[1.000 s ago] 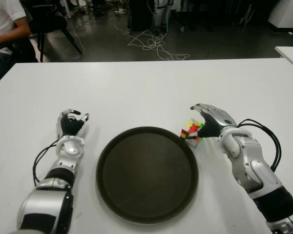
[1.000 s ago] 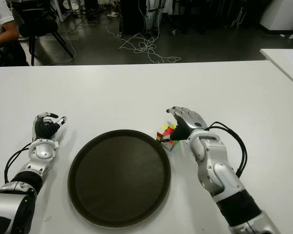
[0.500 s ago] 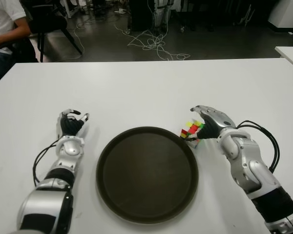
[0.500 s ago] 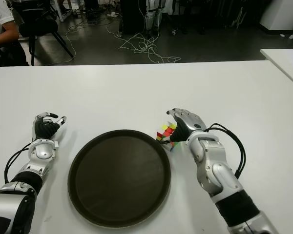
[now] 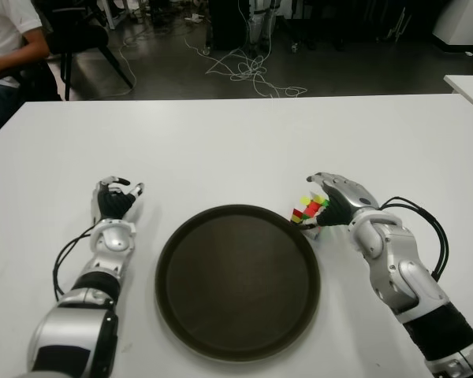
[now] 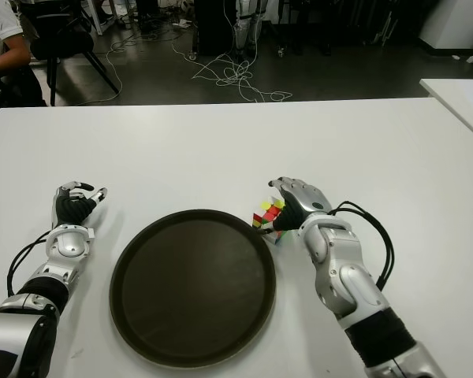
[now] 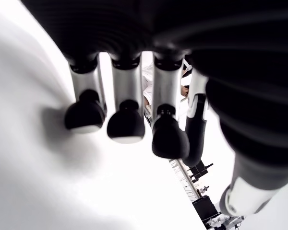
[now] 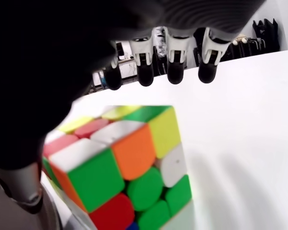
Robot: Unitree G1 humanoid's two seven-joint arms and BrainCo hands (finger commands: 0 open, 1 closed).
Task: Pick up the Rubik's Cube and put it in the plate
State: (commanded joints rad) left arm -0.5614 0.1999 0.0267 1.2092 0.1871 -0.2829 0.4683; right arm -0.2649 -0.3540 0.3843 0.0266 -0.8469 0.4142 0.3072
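Note:
The Rubik's Cube stands tilted on the white table, against the right rim of the round dark plate. My right hand is cupped over the cube from its right side. In the right wrist view the fingers reach out above the cube with a gap between them and it, and the thumb sits low beside it; nothing is gripped. The plate holds nothing. My left hand shows idle to the left of the plate, fingers loosely curled and holding nothing.
A seated person is beyond the table's far left corner, next to a chair. Loose cables lie on the floor behind the table. A second white table shows at the right edge.
My right hand and forearm have crept slightly left, closer over the cube. The cube, the plate and the left hand have stayed where they were.

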